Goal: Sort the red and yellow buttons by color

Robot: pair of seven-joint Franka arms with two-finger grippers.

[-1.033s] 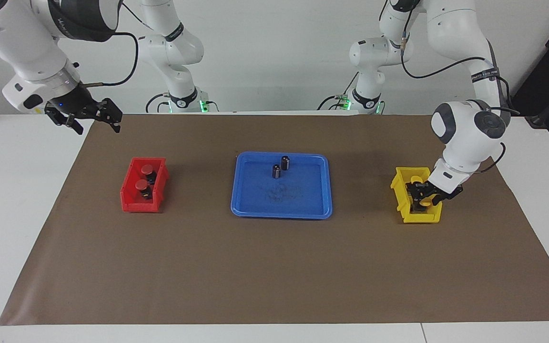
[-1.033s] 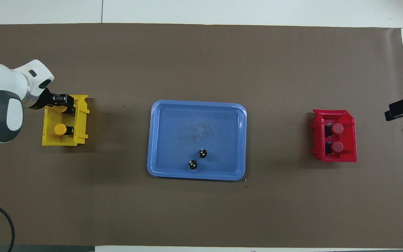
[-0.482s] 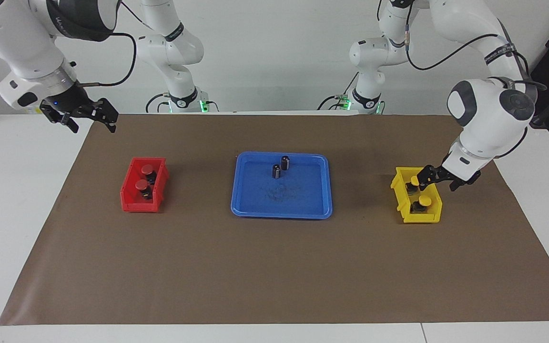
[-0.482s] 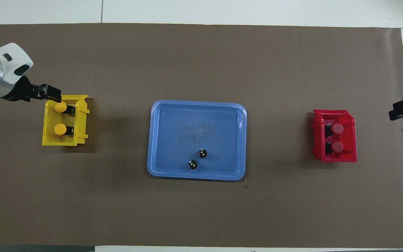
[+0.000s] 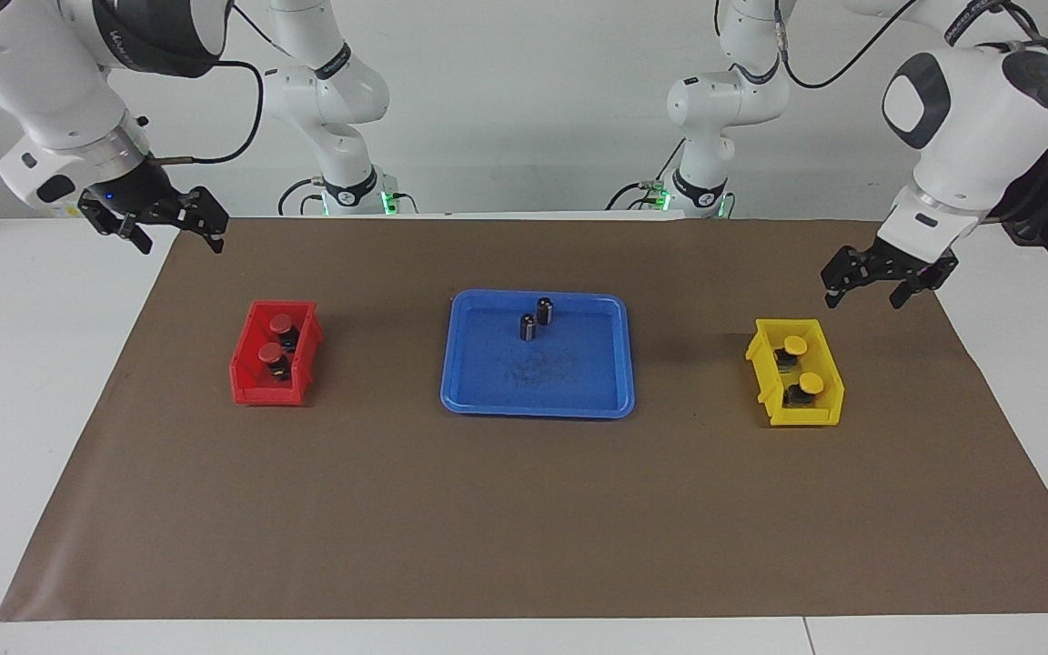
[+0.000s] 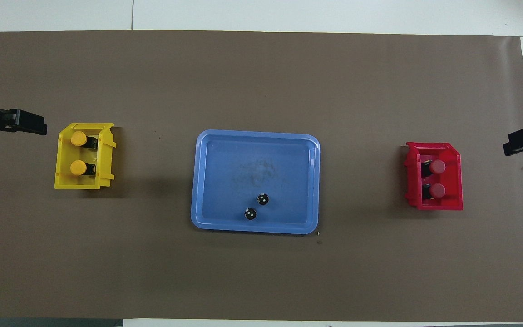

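Unreadable black lettering on right arm (image 5: pixel 128 41)

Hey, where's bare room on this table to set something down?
Bare mat lies between the blue tray and red bin, and between tray and yellow bin, plus the wide strip farther from the robots. Both bins are crowded with buttons; two dark cylinders occupy the tray's robot-side end.
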